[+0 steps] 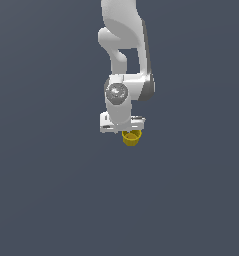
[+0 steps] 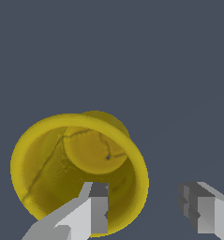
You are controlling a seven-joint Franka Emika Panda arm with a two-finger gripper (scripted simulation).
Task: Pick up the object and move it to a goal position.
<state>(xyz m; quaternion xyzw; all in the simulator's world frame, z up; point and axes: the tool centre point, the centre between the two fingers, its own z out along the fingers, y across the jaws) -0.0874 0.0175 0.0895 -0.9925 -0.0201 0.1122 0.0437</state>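
The object is a small yellow cup (image 1: pixel 132 138) with an open rim, sitting just under the white gripper (image 1: pixel 126 131) in the exterior view. In the wrist view I look down into the cup (image 2: pixel 62 159), which fills the lower part of the picture. The gripper (image 2: pixel 148 208) is open. One finger (image 2: pixel 98 208) reaches inside the cup's rim. The other finger (image 2: pixel 200 211) is outside the cup, well apart from its wall. The cup's wall stands between the two fingers, touched by neither as far as I can see.
A plain dark grey-blue surface (image 1: pixel 51 190) fills the scene on all sides. The white arm (image 1: pixel 123 45) rises above the gripper to the top of the exterior view. No other objects show.
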